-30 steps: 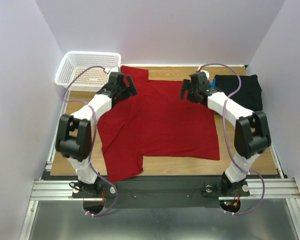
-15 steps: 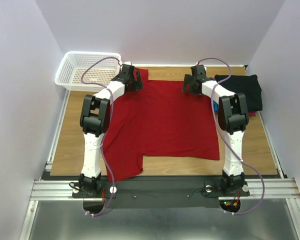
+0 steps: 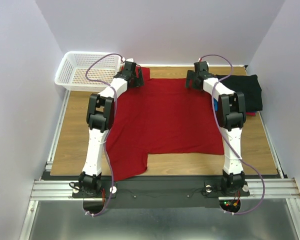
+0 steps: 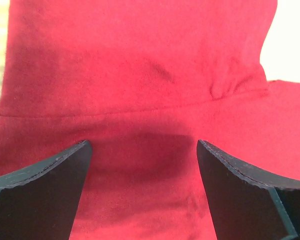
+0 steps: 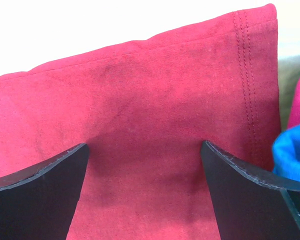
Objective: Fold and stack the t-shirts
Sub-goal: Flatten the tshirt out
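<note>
A bright red t-shirt (image 3: 160, 120) lies spread flat over the wooden table. My left gripper (image 3: 131, 74) is open, low over its far left corner, near the sleeve seam (image 4: 115, 112). My right gripper (image 3: 196, 80) is open, low over its far right corner, near the double-stitched hem (image 5: 245, 75). In both wrist views the red cloth fills the gap between the jaws, which stand wide apart. A black folded t-shirt (image 3: 245, 90) tops a stack at the far right, with blue (image 5: 292, 157) and pink-red cloth showing under it.
A white plastic lattice basket (image 3: 85, 70) stands at the far left corner. Purple cables loop over both arms. White walls close in the table at the back and sides. Bare wood (image 3: 75, 130) shows left of the shirt.
Both arms have stretched farther back, from near the shirt's far corners to right over them. The shirt's front edge has shifted slightly and the cloth lies flatter.
</note>
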### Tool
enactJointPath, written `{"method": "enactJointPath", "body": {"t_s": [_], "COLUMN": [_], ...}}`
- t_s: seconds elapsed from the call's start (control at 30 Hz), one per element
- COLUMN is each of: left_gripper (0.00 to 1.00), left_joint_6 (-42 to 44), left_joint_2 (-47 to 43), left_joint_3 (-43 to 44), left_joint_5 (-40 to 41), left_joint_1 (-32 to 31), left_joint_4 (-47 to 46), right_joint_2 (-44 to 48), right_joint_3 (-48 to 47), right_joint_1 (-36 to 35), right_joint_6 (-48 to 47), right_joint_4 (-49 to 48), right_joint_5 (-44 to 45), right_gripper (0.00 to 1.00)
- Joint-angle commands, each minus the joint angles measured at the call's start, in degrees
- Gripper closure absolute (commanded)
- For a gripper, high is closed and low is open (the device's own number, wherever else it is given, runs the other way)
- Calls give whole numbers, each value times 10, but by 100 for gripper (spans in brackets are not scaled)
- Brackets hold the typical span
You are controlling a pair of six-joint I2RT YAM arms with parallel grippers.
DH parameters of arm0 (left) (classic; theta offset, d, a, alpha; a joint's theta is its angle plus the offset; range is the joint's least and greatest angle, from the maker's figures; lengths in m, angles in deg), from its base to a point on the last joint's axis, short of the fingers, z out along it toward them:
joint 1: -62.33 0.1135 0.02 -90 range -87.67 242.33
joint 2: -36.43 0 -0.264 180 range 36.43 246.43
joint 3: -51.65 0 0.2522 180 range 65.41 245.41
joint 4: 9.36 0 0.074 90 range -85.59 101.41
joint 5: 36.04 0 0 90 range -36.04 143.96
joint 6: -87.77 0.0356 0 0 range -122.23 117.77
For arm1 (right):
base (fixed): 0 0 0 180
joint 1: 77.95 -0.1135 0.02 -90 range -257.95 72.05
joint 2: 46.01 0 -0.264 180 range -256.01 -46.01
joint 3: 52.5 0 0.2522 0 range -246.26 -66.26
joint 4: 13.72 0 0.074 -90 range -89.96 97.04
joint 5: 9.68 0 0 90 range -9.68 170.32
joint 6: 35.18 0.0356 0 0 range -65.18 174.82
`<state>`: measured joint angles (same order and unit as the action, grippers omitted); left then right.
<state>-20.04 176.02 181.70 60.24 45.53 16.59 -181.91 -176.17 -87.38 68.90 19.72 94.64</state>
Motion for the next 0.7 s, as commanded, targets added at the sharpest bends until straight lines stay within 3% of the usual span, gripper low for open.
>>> {"method": "enactJointPath", "body": {"t_s": [0.0,0.2,0.4,0.53,0.67], "left_gripper": [2,1,1,1,1], "left_joint_6": [16,14,3,-26,-61], "left_joint_2": [17,9,-161,-283,-422], "left_joint_3": [66,95,38,-51,-267], "left_joint_5": [-14,-59,-73,-67,-37], "left_joint_1": [9,9,-27,-45,-83], "left_joint_4": [15,20,16,20,7], "right_joint_2": [-24,-3,105,192,283], "right_joint_3": [-33,-51,-9,48,183], "right_joint_1": [13,12,13,6,-33], "right_joint_6": [-18,-44,-40,-27,-26], "right_joint_4": [-3,-3,1,1,0], "right_joint_5": [-17,-45,-126,-193,-167], "right_gripper": [0,0,0,0,0]}}
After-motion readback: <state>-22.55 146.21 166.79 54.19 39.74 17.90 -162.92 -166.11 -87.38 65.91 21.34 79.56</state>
